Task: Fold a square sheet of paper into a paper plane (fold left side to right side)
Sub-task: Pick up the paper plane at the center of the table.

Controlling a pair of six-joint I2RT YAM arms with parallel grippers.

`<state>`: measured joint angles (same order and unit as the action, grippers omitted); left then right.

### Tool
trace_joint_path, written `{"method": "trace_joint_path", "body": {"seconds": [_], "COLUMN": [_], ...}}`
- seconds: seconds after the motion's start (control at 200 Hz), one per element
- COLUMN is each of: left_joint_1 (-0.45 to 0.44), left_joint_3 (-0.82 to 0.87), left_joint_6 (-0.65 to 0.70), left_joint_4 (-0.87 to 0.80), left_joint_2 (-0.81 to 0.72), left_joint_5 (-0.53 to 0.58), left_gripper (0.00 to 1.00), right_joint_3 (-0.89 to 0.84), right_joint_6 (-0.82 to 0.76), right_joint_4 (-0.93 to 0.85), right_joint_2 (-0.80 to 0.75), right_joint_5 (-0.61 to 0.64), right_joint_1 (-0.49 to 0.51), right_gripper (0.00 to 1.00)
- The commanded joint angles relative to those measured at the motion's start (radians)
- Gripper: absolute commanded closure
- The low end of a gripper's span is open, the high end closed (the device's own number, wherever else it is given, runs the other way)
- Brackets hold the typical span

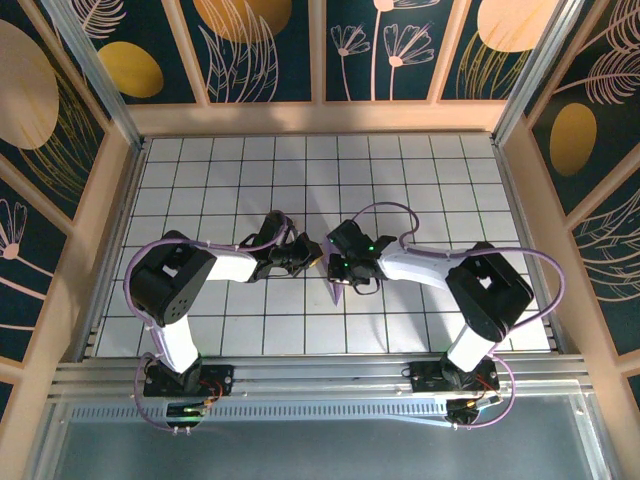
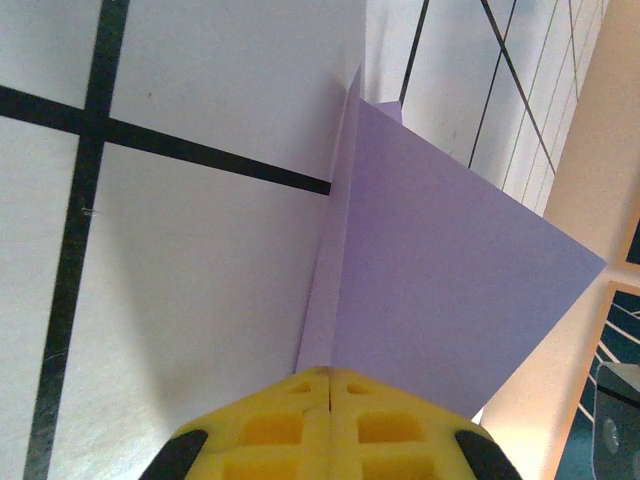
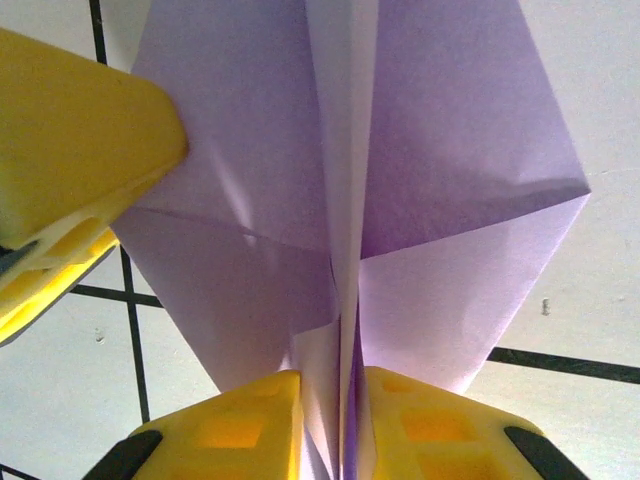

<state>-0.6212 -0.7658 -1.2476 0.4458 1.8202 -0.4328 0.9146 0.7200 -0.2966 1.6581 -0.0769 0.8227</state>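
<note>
From above, the left gripper and right gripper meet near the middle of the tiled table. A lavender tip of the paper pokes out just on the near side of the right gripper.

On the left wrist camera, the left gripper has its yellow fingers pressed together. The paper rises from their seam as a folded sheet held clear of the table, so the claw seems to pinch its edge.

On the right wrist camera, the right gripper is narrow. Its fingers stand on either side of the paper's centre ridge without clasping it. The wings spread left and right beyond. The left gripper's finger lies against the left wing.
</note>
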Motion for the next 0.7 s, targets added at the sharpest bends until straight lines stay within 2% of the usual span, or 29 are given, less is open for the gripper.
{"method": "trace_joint_path", "body": {"seconds": [0.0, 0.551, 0.691], "left_joint_1": [-0.005, -0.006, -0.005], "left_joint_3": [-0.001, 0.006, 0.008], "left_joint_6": [-0.033, -0.033, -0.033], "left_joint_4": [0.013, 0.015, 0.015], "left_joint_2": [-0.015, -0.004, -0.004], "left_joint_5": [0.011, 0.017, 0.019], "left_gripper": [1.0, 1.0, 1.0], "right_joint_3": [0.026, -0.002, -0.009], "right_joint_6": [-0.006, 0.039, 0.048], "right_joint_4": [-0.038, -0.043, -0.047], "right_joint_2": [0.021, 0.013, 0.012], "right_joint_5": [0.041, 0.066, 0.081], "right_joint_1": [0.017, 0.065, 0.077], "right_gripper": [0.78, 0.79, 0.84]}}
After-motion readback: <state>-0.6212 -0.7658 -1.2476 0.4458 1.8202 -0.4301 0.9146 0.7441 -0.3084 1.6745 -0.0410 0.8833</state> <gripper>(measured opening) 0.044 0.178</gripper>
